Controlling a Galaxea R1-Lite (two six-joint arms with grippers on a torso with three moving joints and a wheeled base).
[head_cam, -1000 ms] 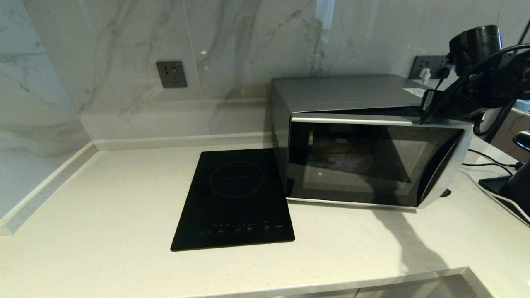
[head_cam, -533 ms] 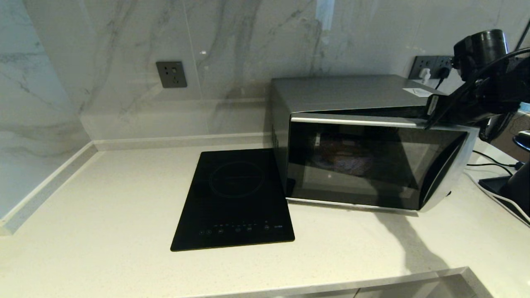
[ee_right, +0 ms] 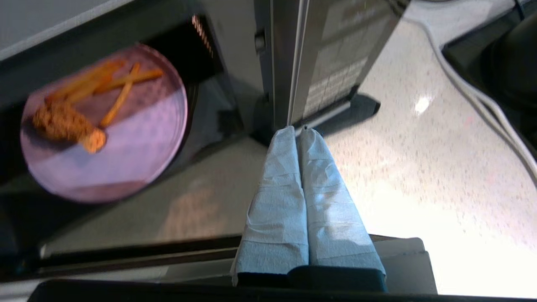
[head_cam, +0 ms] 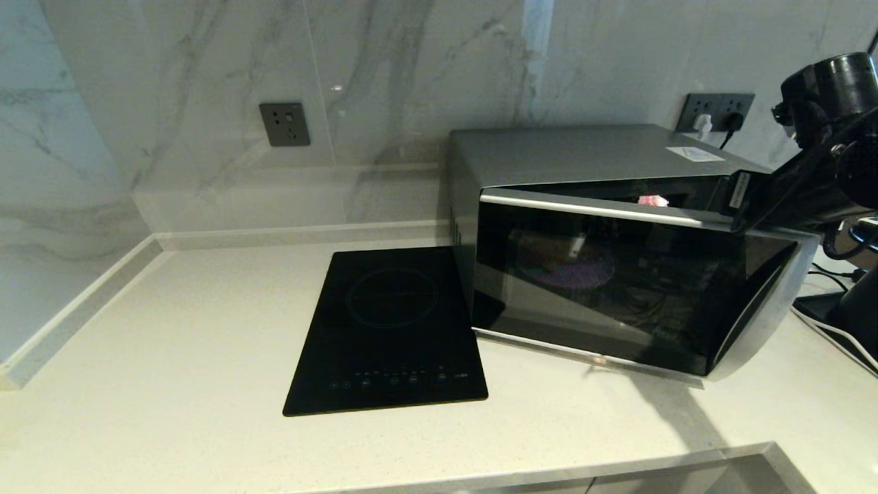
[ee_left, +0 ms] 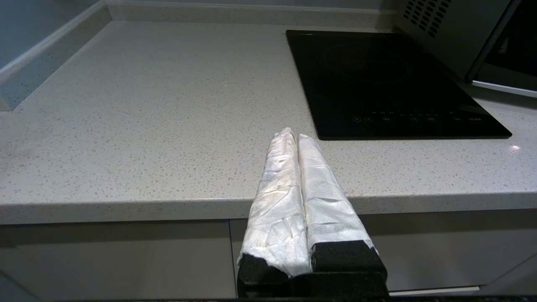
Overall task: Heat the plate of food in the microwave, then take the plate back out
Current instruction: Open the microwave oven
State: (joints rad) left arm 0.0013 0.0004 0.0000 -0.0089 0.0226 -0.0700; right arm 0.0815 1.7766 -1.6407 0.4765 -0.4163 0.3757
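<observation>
The silver-grey microwave [head_cam: 583, 154] stands at the back right of the counter, its dark glass door [head_cam: 617, 295] swung partly open from the right side. My right gripper [head_cam: 744, 206] is shut, empty, and hooked behind the door's top right corner. In the right wrist view its wrapped fingertips [ee_right: 297, 131] point down between door and microwave body [ee_right: 285, 63]. The plate of food [ee_right: 105, 126], lavender with a brown fried piece and fries, sits inside the cavity and shows dimly through the glass [head_cam: 566, 264]. My left gripper [ee_left: 293, 135] hangs shut over the counter's front edge.
A flat black hob [head_cam: 391, 329] lies just left of the microwave. Wall sockets [head_cam: 284, 123] sit on the marble backsplash. Cables and a black stand [head_cam: 833, 312] crowd the counter to the microwave's right. A raised ledge [head_cam: 75, 309] borders the counter's left side.
The microwave door has swung further open, its right edge coming toward me. My right arm has moved rightward and nearer with it.
</observation>
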